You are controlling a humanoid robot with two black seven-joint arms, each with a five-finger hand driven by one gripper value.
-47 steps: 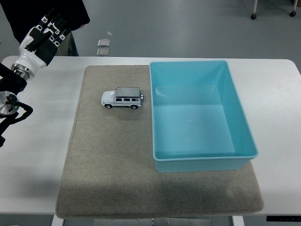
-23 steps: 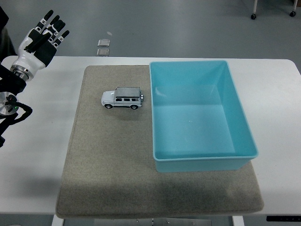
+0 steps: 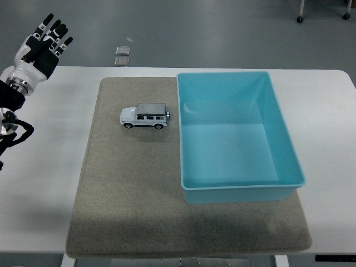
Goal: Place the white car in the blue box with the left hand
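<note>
White counter [image 3: 50, 183] carries the small white toy car [image 3: 144, 116], long axis left-right, well right of the empty, spread-fingered left hand [image 3: 40, 47].

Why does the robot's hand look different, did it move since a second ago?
Yes. The left hand has slid left, away from the grey mat's far-left corner, its fingers spread open. The white car hasn't moved.

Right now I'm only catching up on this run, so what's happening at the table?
Nothing is being held yet. The left hand is raised over the table's far left corner with its fingers spread, well away from the white car. The car sits on its wheels on the grey mat, just left of the blue box, which looks empty. The right hand is out of view.
</note>
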